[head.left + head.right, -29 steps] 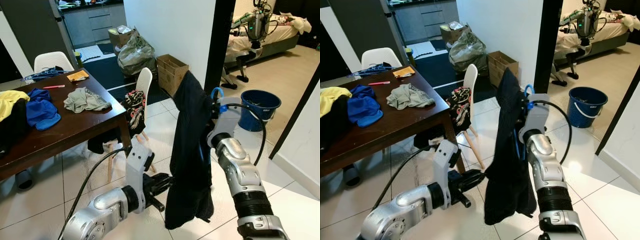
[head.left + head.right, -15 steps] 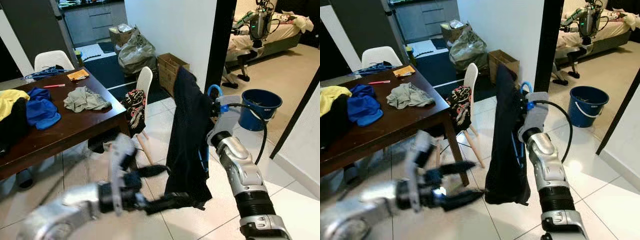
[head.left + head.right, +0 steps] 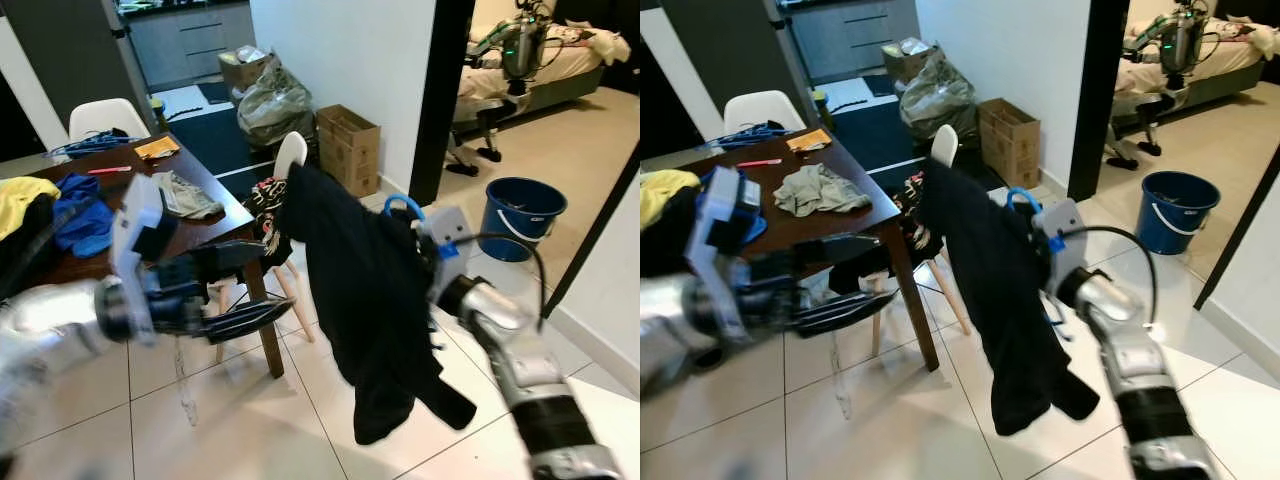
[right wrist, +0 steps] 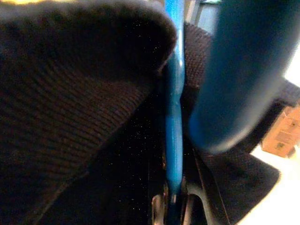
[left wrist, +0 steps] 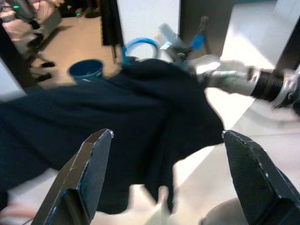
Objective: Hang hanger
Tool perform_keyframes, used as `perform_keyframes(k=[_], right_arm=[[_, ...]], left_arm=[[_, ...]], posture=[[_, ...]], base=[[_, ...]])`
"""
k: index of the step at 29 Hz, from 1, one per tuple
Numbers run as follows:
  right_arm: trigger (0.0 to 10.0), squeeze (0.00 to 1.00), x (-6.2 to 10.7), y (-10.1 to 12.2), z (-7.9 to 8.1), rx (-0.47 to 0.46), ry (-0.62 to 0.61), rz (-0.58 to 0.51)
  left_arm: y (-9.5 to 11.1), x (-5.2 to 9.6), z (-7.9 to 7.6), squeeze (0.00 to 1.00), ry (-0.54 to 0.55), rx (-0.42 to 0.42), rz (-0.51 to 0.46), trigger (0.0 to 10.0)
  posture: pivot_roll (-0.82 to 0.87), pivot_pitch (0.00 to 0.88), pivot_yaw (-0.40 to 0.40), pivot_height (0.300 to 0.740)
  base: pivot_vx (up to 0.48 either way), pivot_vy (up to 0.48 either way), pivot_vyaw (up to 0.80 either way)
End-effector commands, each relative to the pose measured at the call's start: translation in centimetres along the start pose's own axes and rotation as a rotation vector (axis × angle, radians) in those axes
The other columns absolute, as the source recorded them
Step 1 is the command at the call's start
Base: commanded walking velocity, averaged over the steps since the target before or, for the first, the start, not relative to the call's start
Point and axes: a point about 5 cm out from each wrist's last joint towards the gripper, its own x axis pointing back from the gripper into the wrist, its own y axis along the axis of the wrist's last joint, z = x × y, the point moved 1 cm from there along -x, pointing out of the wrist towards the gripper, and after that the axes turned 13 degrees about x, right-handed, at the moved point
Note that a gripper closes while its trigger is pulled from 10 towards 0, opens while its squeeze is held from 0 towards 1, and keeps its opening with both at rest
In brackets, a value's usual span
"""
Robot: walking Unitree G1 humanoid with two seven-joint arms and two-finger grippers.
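table (image 3: 215,215) left, garment (image 3: 365,300) centre, bucket (image 3: 520,215) right, perhaps behind

A black knit garment (image 3: 365,290) hangs on a bright blue hanger (image 3: 402,204), its ribbed weave plain in the right wrist view. The arms are silver, and the left pincer (image 3: 235,295) has black fingers (image 5: 86,173). The tabletop (image 3: 855,215) is dark brown wood; near its left edge lie a yellow cloth (image 3: 20,195) and a royal blue one (image 3: 85,215), and toward the right edge a grey-green crumpled shirt (image 3: 820,190). By the far edge sit an orange packet (image 3: 155,148) and a pink pen (image 3: 108,170). The chairs (image 3: 105,118) are white, one draped with a black-and-white patterned cloth (image 3: 265,200). The floor (image 3: 300,420) is pale glossy tile. The bucket (image 3: 522,215) is dark blue, the cardboard box (image 3: 347,148) tan.
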Motion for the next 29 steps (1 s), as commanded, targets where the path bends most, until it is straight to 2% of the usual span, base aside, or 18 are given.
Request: perform_keyframes(k=[1,3,4,5,6,7,11,12,14,24,29], right_arm=[[10.0,0.0,0.2,1.2,0.8,0.088,0.117,-0.052],[10.0,0.0,0.2,1.2,0.8,0.088,0.117,-0.052],[10.0,0.0,0.5,1.3,1.1,0.125,0.178,-0.048],[10.0,0.0,0.7,1.6,1.7,0.159,0.245,-0.053],[10.0,0.0,0.7,1.6,1.7,0.159,0.245,-0.053],[10.0,0.0,0.8,2.0,2.5,0.193,0.308,-0.063],[10.0,0.0,0.7,2.6,3.5,0.227,0.37,-0.085],[10.0,0.0,0.1,3.5,4.9,0.229,0.427,-0.132],[10.0,0.0,-0.3,4.2,6.0,0.222,0.47,-0.169],[10.0,0.0,0.0,5.8,7.7,0.193,0.564,-0.253],[10.0,0.0,-0.1,6.5,7.5,0.197,0.561,-0.276]], left_arm=[[0.2,1.0,0.2,1.0,-0.045,-0.009,0.091,10.0],[0.2,1.0,0.2,1.0,-0.045,-0.009,0.091,10.0],[0.3,1.4,0.5,1.0,-0.062,-0.026,0.147,10.0],[0.4,1.8,0.9,0.48,-0.075,-0.04,0.215,10.0],[0.4,1.8,0.9,0.48,-0.075,-0.04,0.215,10.0],[0.4,2.2,1.4,0.0,-0.094,-0.036,0.281,10.0],[0.4,2.6,1.9,0.0,-0.121,-0.026,0.357,10.0],[-0.2,2.5,3.0,0.0,-0.116,-0.029,0.408,10.0],[-0.8,2.4,3.6,0.0,-0.113,-0.034,0.441,10.0],[-1.7,1.7,4.4,0.0,-0.15,-0.01,0.448,10.0],[-3.1,1.4,4.9,0.0,-0.165,0.01,0.481,10.0]], posture=[[0.03,0.0,0.094,0.74],[0.03,0.0,0.094,0.74],[0.03,0.0,0.098,0.74],[0.03,0.0,0.109,0.74],[0.03,0.0,0.109,0.74],[0.02,0.0,0.114,0.74],[0.03,0.0,0.118,0.74],[0.02,0.0,0.126,0.74],[0.02,0.0,0.128,0.74],[0.01,0.0,0.134,0.74],[0.01,0.0,0.13,0.74]], base=[[0.0,0.0,0.0],[0.0,0.0,0.0],[0.0,0.0,0.0],[0.0,0.0,0.0],[0.0,0.0,0.0],[0.0,0.0,0.0],[0.0,0.0,0.0],[0.0,0.0,0.0],[0.0,0.0,0.0],[0.0,0.0,0.0],[0.0,0.0,0.0]])
